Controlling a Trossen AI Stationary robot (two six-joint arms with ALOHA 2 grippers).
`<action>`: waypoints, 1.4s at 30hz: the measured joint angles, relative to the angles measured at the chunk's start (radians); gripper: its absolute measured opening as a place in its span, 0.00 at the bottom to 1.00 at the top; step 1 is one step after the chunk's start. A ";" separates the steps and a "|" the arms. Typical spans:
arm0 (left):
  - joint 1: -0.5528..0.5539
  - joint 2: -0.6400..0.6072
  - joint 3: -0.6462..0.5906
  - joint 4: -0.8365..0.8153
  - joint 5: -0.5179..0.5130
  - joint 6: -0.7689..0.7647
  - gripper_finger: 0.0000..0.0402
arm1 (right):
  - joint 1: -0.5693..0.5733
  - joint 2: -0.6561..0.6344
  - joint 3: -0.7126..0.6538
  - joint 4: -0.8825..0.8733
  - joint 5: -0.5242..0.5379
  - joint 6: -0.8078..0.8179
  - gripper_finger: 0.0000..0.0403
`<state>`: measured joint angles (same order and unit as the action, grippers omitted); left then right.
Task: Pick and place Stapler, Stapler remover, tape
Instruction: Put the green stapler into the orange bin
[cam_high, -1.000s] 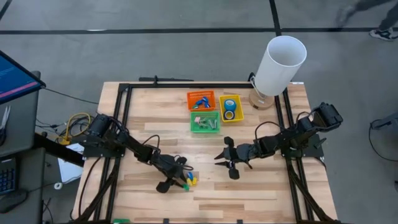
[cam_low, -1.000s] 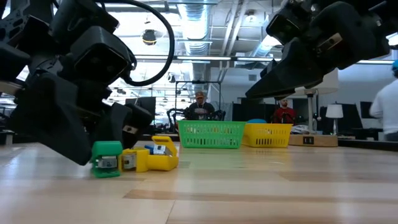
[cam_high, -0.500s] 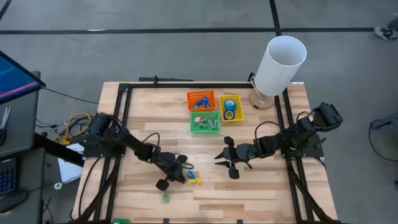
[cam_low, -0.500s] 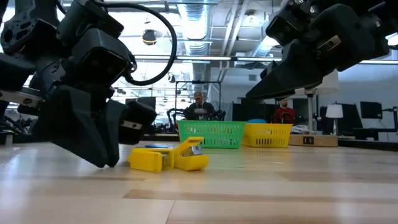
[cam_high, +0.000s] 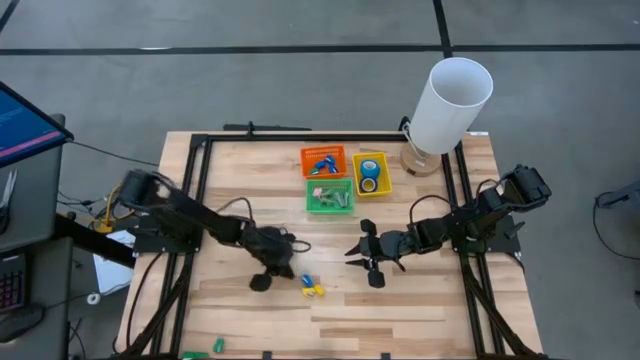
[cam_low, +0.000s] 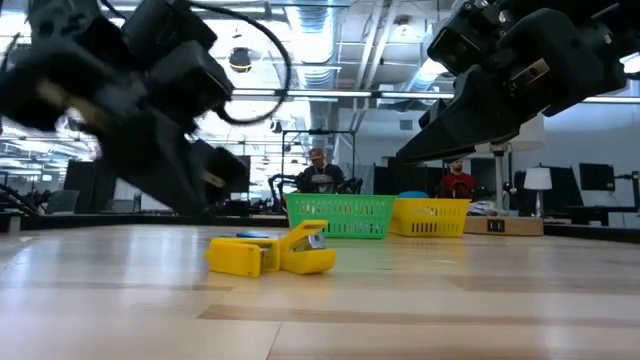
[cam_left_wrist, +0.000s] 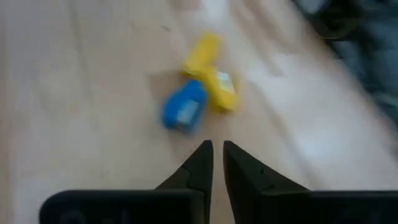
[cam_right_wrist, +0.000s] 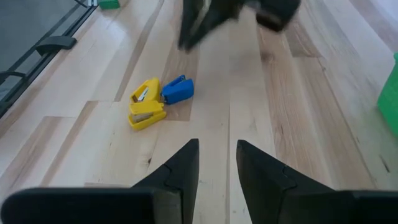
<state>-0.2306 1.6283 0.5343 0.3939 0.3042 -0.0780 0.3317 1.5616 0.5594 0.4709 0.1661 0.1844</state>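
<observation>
Near edge: a green stapler (cam_high: 217, 344) lies at the table's front rim, thrown clear of the yellow staplers (cam_high: 315, 291) and blue stapler (cam_high: 305, 279), which it sat beside a second ago. Left gripper (cam_high: 281, 268) has lifted away, fingers pressed together, empty. Right gripper (cam_high: 358, 252) hovers mid-table, fingers slightly parted, empty. Far: tape (cam_high: 369, 176) in the yellow bin (cam_high: 358, 160).

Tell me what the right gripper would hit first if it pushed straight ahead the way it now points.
Going by its wrist view, the right gripper points along bare table toward the left gripper. The blue stapler and yellow stapler lie just off that line, so it probably passes them, though depth is unclear.
</observation>
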 joint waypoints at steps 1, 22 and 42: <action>-0.003 -0.054 0.000 -0.075 0.032 -0.013 0.09 | 0.000 0.000 0.000 0.000 0.000 0.000 0.25; -0.690 -0.406 0.002 -0.651 -0.171 -0.993 0.53 | 0.002 0.000 0.000 0.032 0.000 -0.016 0.25; -0.703 -0.398 0.002 -0.645 -0.010 -1.376 0.38 | 0.047 0.000 0.217 -0.135 -0.016 -0.187 0.25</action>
<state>-0.9341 1.2304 0.5362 -0.2511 0.2940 -1.4544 0.3784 1.5616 0.7761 0.3357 0.1505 -0.0025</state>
